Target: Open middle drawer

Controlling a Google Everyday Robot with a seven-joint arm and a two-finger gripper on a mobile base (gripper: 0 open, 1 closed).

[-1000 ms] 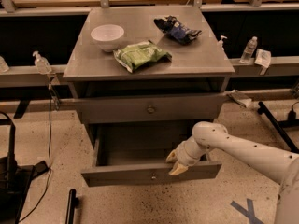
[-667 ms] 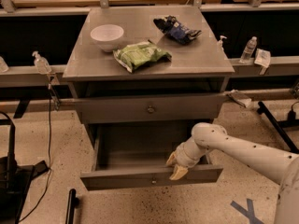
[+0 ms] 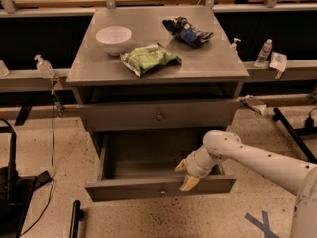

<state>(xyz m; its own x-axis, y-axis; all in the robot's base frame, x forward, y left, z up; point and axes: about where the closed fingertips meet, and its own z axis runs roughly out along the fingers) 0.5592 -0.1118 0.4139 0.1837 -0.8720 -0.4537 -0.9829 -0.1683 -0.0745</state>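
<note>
While the middle drawer (image 3: pixel 129 190) stands pulled well out of the grey cabinet (image 3: pixel 94 68), below the upper drawer (image 3: pixel 124 117), the gripper (image 3: pixel 186 174) sits at the top edge of its front panel, just right of the centre knob (image 3: pixel 163 193). Its fingers (image 3: pixel 190 183) are spread apart (one inside the drawer, one over the front face). On the cabinet top lie a white bowl (image 3: pixel 113 36), a green bag (image 3: pixel 150 58) and a dark blue bag (image 3: pixel 188 31).
</note>
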